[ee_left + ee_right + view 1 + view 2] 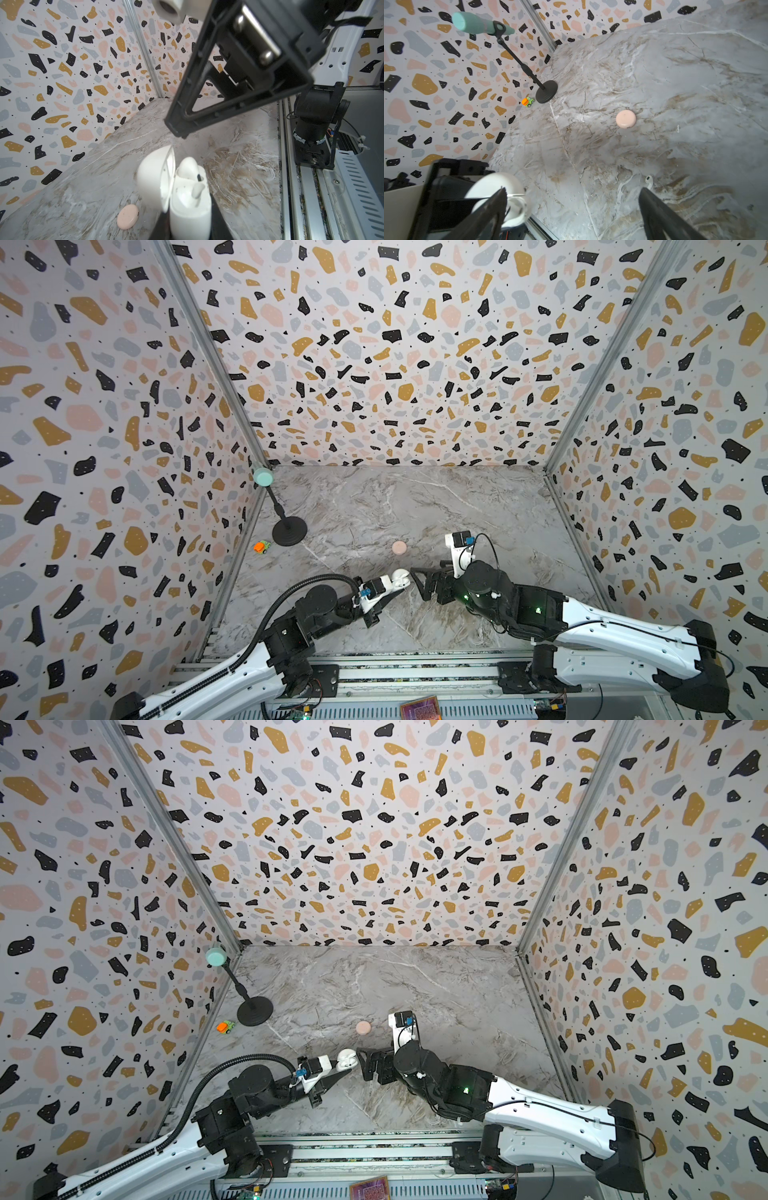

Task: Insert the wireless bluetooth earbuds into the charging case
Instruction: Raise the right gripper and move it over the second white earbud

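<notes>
1. Seemingly the task is partway done. The left end effector point(397, 587) is clamped on the open white charging case point(187, 203), where one earbud point(188, 166) sits.
2. The right end effector point(573, 190) hangs beside the case, jaws wide apart and empty.
3. Still to do: a loose earbud point(649, 180) lies on the tabletop point(675, 83). The pink case point(625, 118) lies closed, and its contents cannot be seen.
4. No brand, label or writing is readable.
</notes>
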`<state>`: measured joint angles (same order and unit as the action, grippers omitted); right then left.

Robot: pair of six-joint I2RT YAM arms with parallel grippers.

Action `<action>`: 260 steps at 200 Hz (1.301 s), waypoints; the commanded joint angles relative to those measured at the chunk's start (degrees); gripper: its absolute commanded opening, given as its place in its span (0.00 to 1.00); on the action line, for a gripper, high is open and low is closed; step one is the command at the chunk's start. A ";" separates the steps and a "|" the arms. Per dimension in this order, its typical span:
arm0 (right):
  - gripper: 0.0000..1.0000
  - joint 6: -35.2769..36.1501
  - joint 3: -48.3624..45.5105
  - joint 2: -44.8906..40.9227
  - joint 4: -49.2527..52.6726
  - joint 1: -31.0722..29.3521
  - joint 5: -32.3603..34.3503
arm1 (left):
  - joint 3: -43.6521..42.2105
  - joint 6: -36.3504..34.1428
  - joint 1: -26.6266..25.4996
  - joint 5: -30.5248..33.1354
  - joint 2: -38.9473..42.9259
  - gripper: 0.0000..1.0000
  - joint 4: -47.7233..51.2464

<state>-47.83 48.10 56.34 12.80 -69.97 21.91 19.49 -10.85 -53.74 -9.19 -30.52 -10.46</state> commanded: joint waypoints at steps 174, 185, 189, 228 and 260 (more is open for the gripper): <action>0.67 -5.55 -7.91 10.68 2.55 17.54 -20.25 | -5.59 -2.22 -3.89 3.76 8.62 0.00 -2.10; 0.63 -4.37 -8.08 11.60 1.09 19.07 -21.35 | -5.82 -2.32 -3.85 3.21 7.90 0.00 -2.61; 0.61 -4.09 -8.06 11.98 0.66 19.50 -21.73 | -5.86 -2.39 -3.89 2.86 7.70 0.00 -2.81; 0.47 -2.29 -4.99 18.58 -1.60 20.76 -22.57 | -6.13 -3.79 -3.92 1.79 6.00 0.00 -3.16; 0.46 -1.64 -1.56 25.12 -2.02 20.67 -24.43 | -6.74 -3.96 -3.91 2.76 6.97 0.00 -3.52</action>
<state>-51.37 43.18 78.52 11.86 -49.36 -0.67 13.43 -13.76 -57.45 -6.59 -24.56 -11.14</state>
